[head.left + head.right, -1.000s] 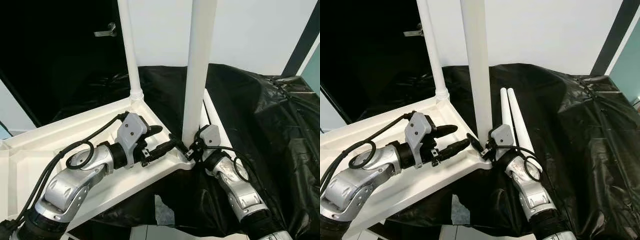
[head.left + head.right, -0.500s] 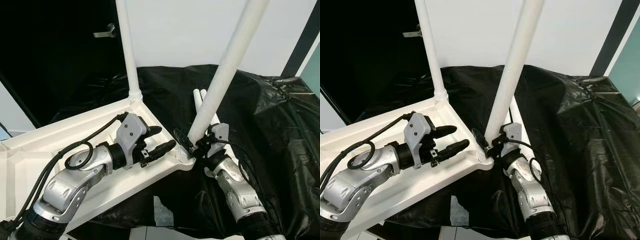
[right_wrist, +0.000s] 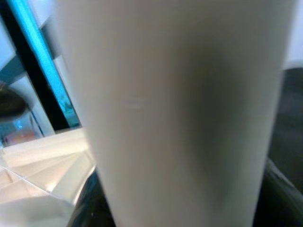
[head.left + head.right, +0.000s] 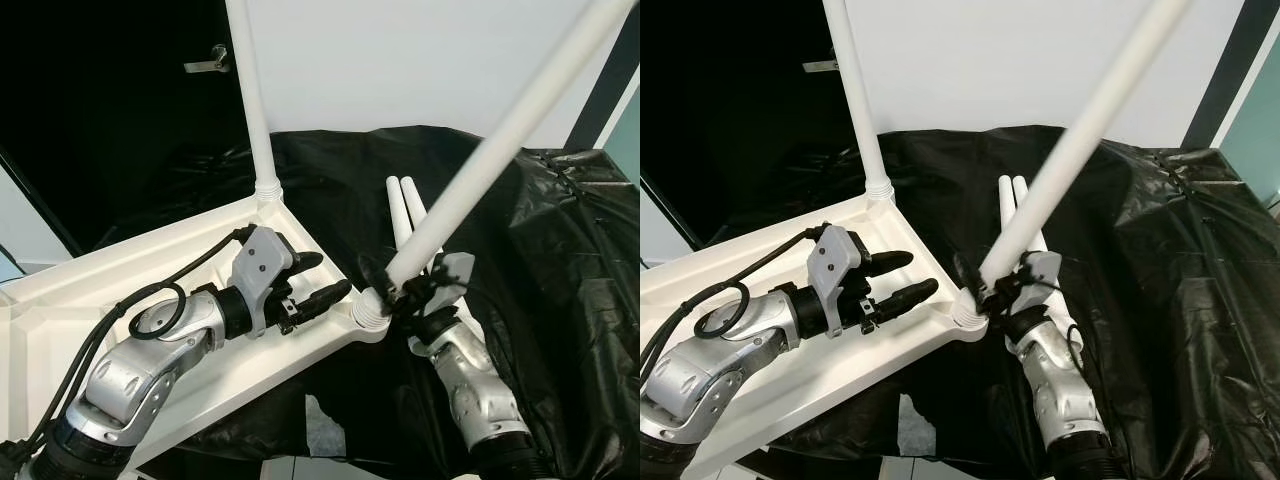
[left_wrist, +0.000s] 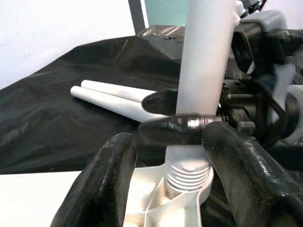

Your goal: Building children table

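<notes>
The white tabletop lies upside down, with one white leg standing upright in its far corner. My right gripper is shut on a second white leg near its lower end. This leg leans steeply to the right, its foot at the threaded corner socket. My left gripper hovers open over the tabletop, pointing at that socket. In the left wrist view the socket sits between my black fingers, with the leg above it.
Two spare white legs lie side by side on the black sheet behind the right gripper. The sheet covers the surface to the right and behind. A dark doorway with a handle is at the back left.
The leg in my right gripper has swung from upright to leaning far to the right, and the gripper has turned with it. My left arm has stayed in place.
</notes>
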Robot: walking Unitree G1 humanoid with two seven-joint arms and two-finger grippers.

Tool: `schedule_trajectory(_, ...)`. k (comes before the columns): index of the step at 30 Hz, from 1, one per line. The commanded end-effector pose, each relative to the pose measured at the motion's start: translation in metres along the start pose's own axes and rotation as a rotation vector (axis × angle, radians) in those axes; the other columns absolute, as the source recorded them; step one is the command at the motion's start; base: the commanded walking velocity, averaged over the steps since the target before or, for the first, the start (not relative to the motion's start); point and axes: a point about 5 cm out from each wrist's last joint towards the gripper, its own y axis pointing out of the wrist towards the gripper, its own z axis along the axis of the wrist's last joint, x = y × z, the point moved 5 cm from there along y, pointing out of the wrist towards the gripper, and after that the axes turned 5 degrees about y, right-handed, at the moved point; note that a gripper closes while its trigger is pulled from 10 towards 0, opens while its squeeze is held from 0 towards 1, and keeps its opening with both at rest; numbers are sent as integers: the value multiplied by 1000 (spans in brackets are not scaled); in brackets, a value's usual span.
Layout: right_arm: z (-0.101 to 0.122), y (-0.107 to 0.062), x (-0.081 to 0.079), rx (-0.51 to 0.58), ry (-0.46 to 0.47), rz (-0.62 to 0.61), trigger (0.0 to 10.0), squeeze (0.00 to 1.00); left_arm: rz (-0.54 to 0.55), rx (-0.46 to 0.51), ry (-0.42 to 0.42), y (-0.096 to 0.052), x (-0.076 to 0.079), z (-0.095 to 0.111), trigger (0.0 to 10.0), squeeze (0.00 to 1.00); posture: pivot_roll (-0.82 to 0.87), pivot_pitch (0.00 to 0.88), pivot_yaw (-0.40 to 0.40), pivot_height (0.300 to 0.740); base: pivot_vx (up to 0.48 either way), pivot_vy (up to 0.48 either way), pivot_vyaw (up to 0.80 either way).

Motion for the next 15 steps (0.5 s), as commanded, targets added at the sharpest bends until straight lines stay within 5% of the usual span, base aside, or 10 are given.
schedule_trajectory(1, -64, -26, -5, -273, -8, 6, 10000, 0, -78, 9, 13, -2, 4, 5, 10000, 0, 117, 0, 60, 740, 0, 0, 0)
schedule_trajectory(11, -72, -27, -3, -330, 22, 16, 10000, 0, -75, 8, 17, -4, 2, 5, 10000, 0, 118, 0, 62, 740, 0, 0, 0)
schedule_trajectory(14, -73, -28, -3, -348, -19, 34, 10000, 0, -74, 7, 18, -5, 1, 5, 10000, 0, 117, 0, 61, 740, 0, 0, 0)
schedule_trajectory(15, -74, -29, -3, -361, -127, 81, 10000, 0, -74, 8, 17, -5, 2, 5, 10000, 0, 116, 0, 60, 740, 0, 0, 0)
